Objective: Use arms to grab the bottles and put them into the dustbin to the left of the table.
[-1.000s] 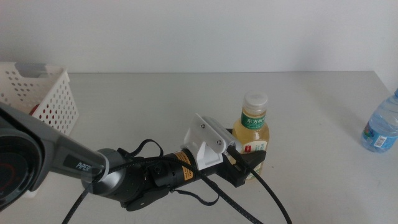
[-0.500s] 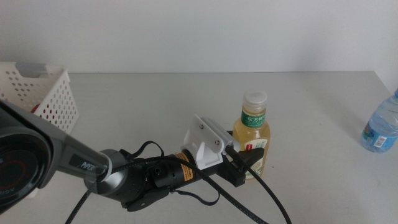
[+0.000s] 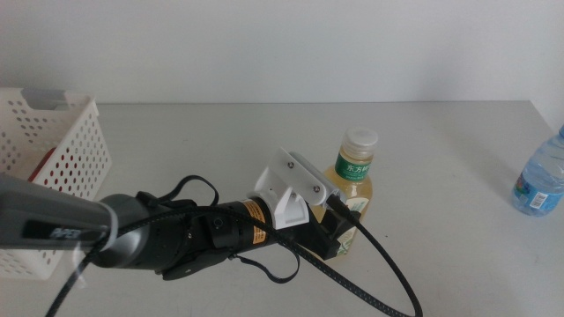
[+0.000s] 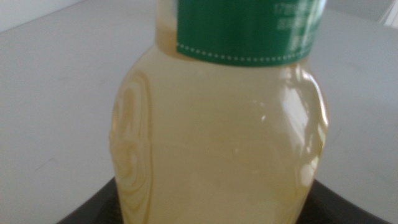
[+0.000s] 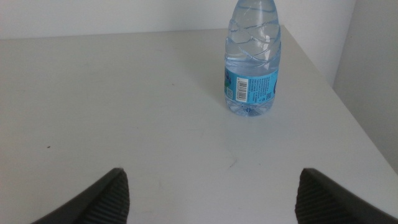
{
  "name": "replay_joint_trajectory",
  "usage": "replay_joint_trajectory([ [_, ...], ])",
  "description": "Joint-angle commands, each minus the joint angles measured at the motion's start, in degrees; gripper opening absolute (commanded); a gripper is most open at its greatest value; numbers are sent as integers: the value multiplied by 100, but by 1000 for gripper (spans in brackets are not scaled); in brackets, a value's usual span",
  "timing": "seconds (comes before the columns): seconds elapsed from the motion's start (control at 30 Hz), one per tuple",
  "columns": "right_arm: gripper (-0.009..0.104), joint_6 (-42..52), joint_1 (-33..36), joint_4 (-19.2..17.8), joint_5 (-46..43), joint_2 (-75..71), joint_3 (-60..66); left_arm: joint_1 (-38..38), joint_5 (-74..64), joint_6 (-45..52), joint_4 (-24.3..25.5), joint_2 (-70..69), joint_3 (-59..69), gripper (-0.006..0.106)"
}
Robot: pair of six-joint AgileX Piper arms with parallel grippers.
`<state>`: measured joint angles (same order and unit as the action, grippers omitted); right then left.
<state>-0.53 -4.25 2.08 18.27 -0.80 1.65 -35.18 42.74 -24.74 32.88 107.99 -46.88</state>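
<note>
Our left gripper (image 3: 342, 231) has its jaws closed around the tea bottle (image 3: 352, 188) mid-table. We should lift it straight, keep it upright, then swing to the bin (image 3: 53, 167). The right gripper (image 5: 208, 193) waits spread wide near the water bottle (image 5: 251, 59).

Tea bottle (image 4: 217, 155): glossy clear plastic. Table (image 5: 124, 112) beneath it: matt, smooth. Dustbin (image 3: 53, 150): white perforated plastic.
</note>
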Motion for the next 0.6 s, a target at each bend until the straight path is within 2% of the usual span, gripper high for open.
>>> replay_joint_trajectory([
  [0.0,75,53,-30,-65,-425,-121,-57,-10,-11,-142,-205,-769,-132,-2],
  [0.27,75,53,-30,-65,-425,-121,-57,-10,-1953,-536,-172,-2230,-132,-2],
  [0.57,75,53,-30,-65,-425,-121,-57,-10,-3017,-553,-218,-3273,-132,-2],
])
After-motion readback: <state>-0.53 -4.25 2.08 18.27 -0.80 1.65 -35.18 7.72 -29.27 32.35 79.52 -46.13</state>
